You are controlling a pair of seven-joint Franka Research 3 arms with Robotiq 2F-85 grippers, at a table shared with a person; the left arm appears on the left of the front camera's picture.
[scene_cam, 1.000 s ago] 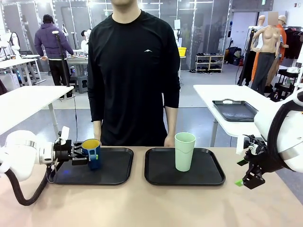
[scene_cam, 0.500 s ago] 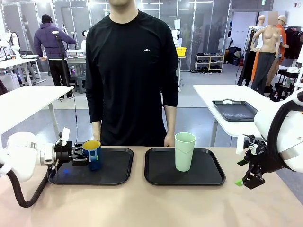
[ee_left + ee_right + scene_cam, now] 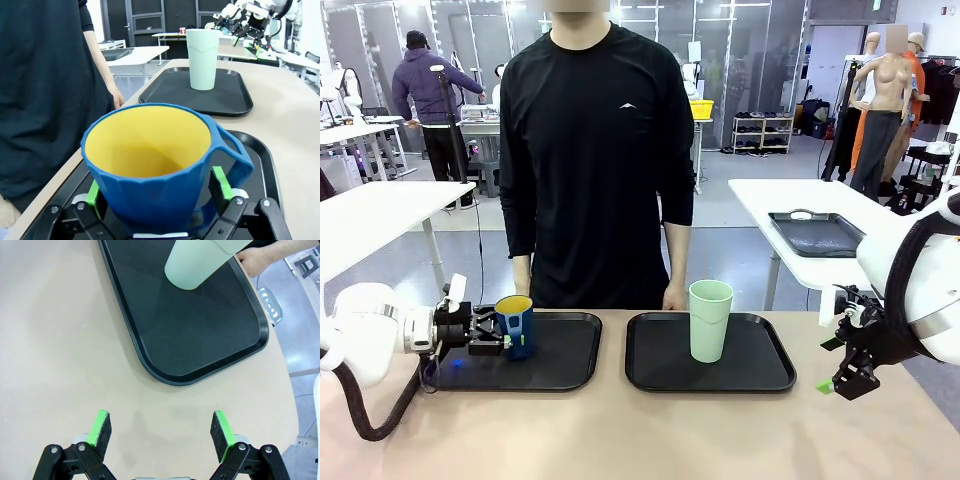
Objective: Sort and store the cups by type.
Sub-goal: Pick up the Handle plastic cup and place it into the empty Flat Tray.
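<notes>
The smooth tan bench [image 3: 640, 430] carries two shallow black plastic trays with rounded corners and raised rims. The left tray [image 3: 565, 370] lies under and ahead of the left end effector [image 3: 498, 332]; the right tray [image 3: 650, 372] lies well off to the side of the right end effector [image 3: 840, 378], which hangs over bare bench past that tray's outer edge.

A person in a black long-sleeved top stands at the far edge, one hand [image 3: 673, 297] resting just behind the right tray.

The tall pale mint-green plastic tumbler [image 3: 710, 320], smooth, handleless and slightly tapered, stands upright on the right tray, well ahead of the right end effector in the wrist view [image 3: 197, 262].

The shorter dark blue mug [image 3: 515, 325], faceted outside with a glossy yellow inside and a loop handle, stands upright on the left tray between the left end effector's fingers. In the left wrist view the mug [image 3: 155, 170] sits between the green pads [image 3: 221, 182], which stand spread, beside the mug's walls, not clamping them.

The right end effector's [image 3: 161, 432] pads are spread wide, with nothing between them.
</notes>
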